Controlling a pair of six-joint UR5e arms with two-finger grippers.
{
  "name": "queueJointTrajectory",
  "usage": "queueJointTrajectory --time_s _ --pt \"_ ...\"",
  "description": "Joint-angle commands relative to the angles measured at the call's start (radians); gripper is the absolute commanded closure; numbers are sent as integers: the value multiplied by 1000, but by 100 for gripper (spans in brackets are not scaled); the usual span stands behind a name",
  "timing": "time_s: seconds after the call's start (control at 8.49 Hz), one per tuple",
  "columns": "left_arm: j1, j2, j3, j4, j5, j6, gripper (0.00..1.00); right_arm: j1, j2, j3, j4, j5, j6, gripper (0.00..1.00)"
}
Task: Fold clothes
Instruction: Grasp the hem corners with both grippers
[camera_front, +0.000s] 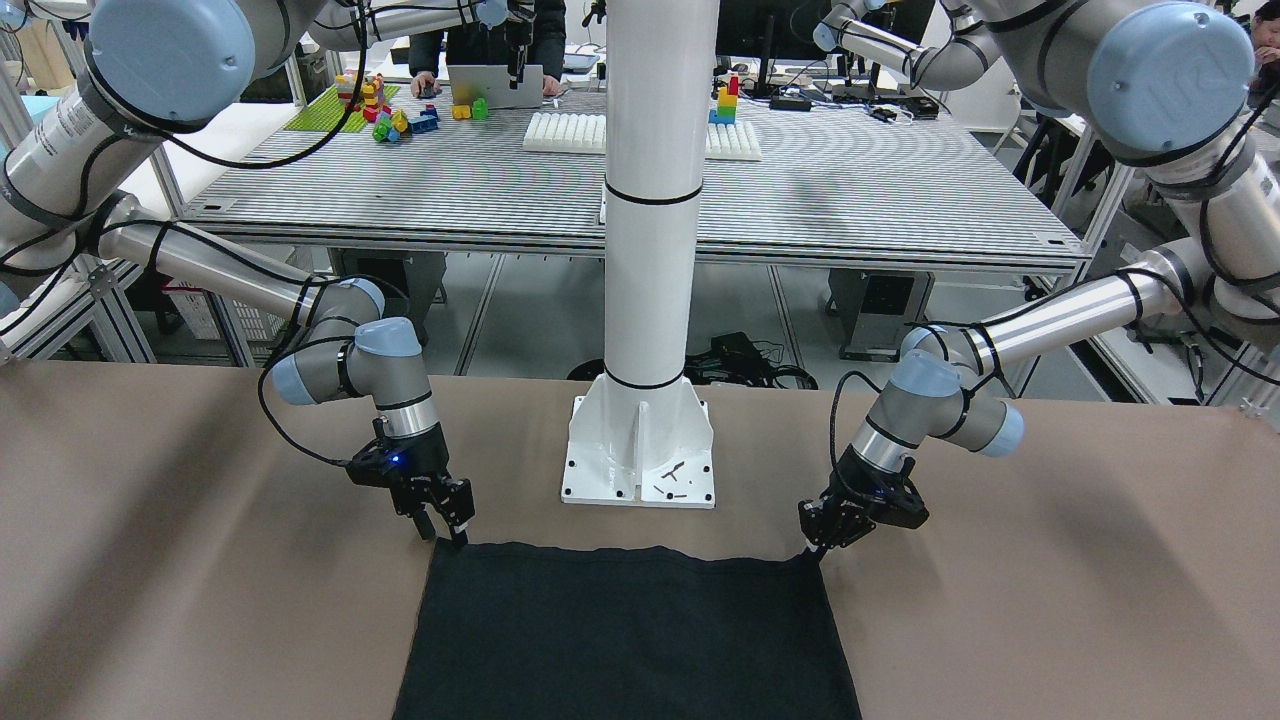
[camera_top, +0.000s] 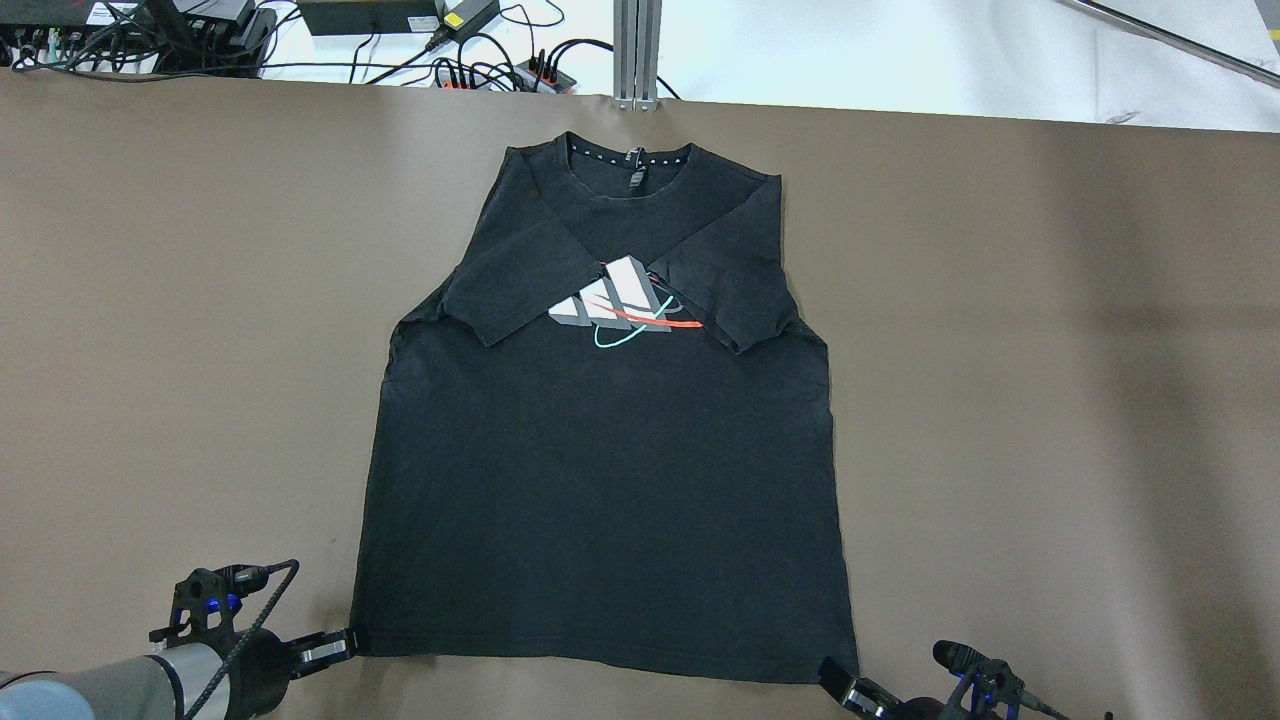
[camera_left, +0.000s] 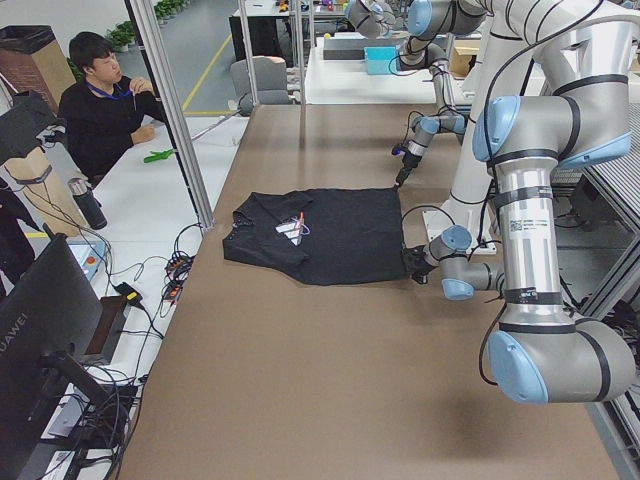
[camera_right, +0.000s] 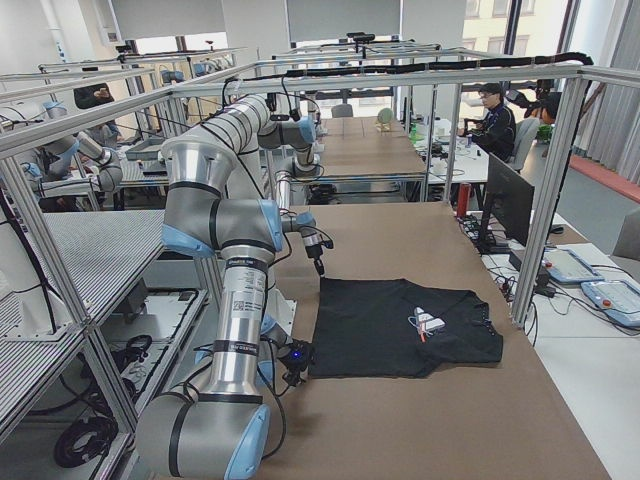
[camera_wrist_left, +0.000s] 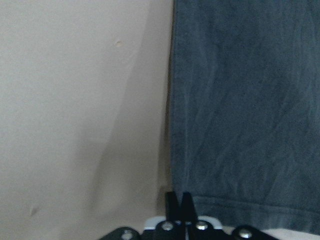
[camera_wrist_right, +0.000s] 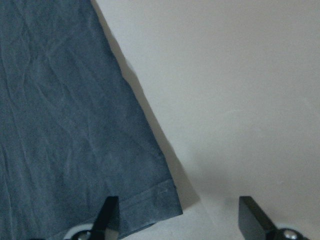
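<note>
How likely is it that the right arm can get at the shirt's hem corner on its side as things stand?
Probably yes: the right gripper has its fingers open either side of the black shirt's hem corner, and nothing lies on it.

- One black, short-sleeved cotton T-shirt (camera_top: 600, 500), lay flat on the table, collar at the far end, both sleeves folded in across the chest.
- White-and-grey striped chest print (camera_top: 612, 300), partly covered by the sleeves.
- Brown matte table cover (camera_top: 1050, 350).
- Left gripper (camera_top: 343, 641), at the near left hem corner.
- Right gripper (camera_top: 842, 684), at the near right hem corner.
- Black cables and power strips (camera_top: 480, 68), beyond the far edge.
</note>
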Motion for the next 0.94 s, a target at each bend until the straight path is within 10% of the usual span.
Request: queueJointTrajectory --time_s 0.0,0.12,0.24,0.82 --pt "0 0 -2 1 -1 0 100 0 7 0 0 -1 1 59" --pt "-2 0 -2 -1 -2 0 100 2 7 4 0 -1 -1 90" --pt "-2 0 -6 1 -2 0 100 2 6 4 0 -1 -1 100" --pt "-30 40 -135 9 -32 3 100 25 -11 120 -55 10 -94 100"
